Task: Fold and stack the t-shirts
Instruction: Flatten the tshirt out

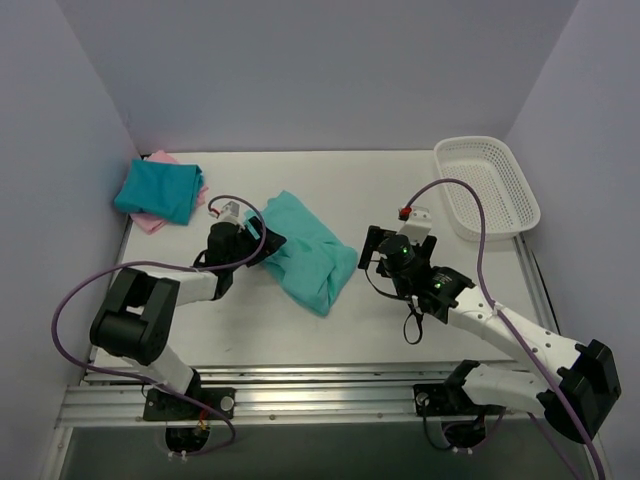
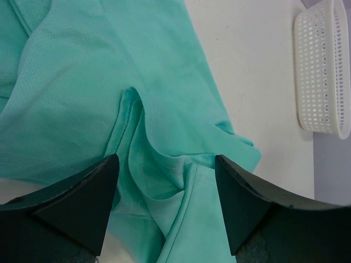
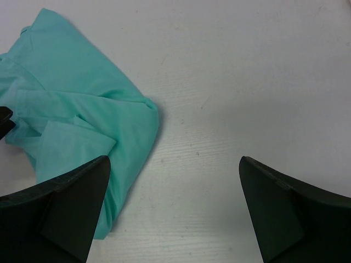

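A light teal-green t-shirt (image 1: 305,248) lies crumpled in the middle of the table; it also shows in the left wrist view (image 2: 131,98) and the right wrist view (image 3: 82,115). A darker teal-blue t-shirt (image 1: 158,190) lies folded on a pink t-shirt (image 1: 150,222) at the far left. My left gripper (image 1: 268,243) is open at the light shirt's left edge, its jaws on either side of a fold of cloth (image 2: 167,192). My right gripper (image 1: 372,258) is open and empty just right of that shirt, over bare table (image 3: 174,208).
A white plastic mesh basket (image 1: 487,186) stands at the back right; it also shows in the left wrist view (image 2: 324,66). Grey walls close in the table on three sides. A metal rail runs along the front edge (image 1: 300,392).
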Controlling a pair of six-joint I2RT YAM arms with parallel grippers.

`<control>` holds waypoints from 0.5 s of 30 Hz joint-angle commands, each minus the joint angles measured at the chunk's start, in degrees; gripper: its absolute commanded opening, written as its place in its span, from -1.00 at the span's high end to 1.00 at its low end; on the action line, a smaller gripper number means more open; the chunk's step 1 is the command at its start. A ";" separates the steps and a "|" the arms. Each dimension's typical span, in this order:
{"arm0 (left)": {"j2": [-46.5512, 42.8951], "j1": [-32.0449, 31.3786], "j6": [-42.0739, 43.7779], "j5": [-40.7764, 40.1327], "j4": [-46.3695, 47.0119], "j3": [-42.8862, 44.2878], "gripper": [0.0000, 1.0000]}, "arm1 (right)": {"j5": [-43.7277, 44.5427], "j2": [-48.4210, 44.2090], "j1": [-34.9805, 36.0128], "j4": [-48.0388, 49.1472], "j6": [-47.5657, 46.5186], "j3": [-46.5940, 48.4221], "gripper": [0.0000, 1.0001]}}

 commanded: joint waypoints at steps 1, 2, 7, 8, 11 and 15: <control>-3.74 0.04 0.58 -2.51 -0.80 0.14 -0.57 | 2.47 -0.05 0.37 1.21 0.35 -0.32 -1.00; -4.98 0.05 1.11 -4.88 -2.39 -0.12 -0.57 | 2.47 -0.23 0.37 1.12 0.35 -0.32 -1.00; -14.03 0.05 7.17 -17.53 -12.13 -0.22 -0.57 | 3.00 -0.76 0.37 1.12 0.35 -1.20 -1.00; -16.56 0.05 7.97 -19.04 -13.99 0.31 -0.57 | 3.09 -0.67 0.37 1.21 0.35 -1.20 -1.00; -19.66 0.22 10.25 -24.83 -19.80 1.54 -0.58 | 2.65 0.03 0.37 1.47 0.35 -0.94 -1.00; -18.62 2.32 11.05 -25.21 -20.61 0.85 -0.58 | 2.21 0.39 0.37 2.00 0.27 -0.94 -1.00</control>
